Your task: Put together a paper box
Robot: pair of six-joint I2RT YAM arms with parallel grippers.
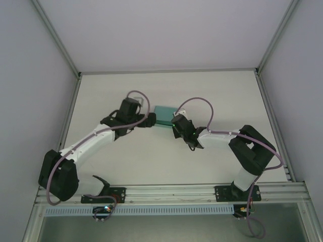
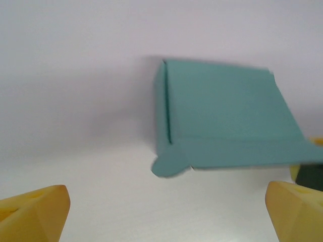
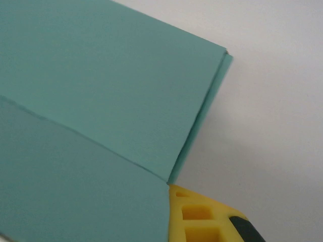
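I see pale, matte walls (image 1: 166, 30) closing in a smooth white table (image 1: 166, 161). Mid-table lies the box (image 1: 164, 114): matte teal card, flat, rectangular and creased, with one rounded tab poking out. The left gripper (image 2: 166, 212) is spread wide just short of it. The right gripper (image 1: 177, 124) is pressed together at its edge.

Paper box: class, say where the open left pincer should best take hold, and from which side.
Probably the front flap of the box, coming low from the left pincer side: that thin edge faces its open fingers, whereas the top is broad and flat.
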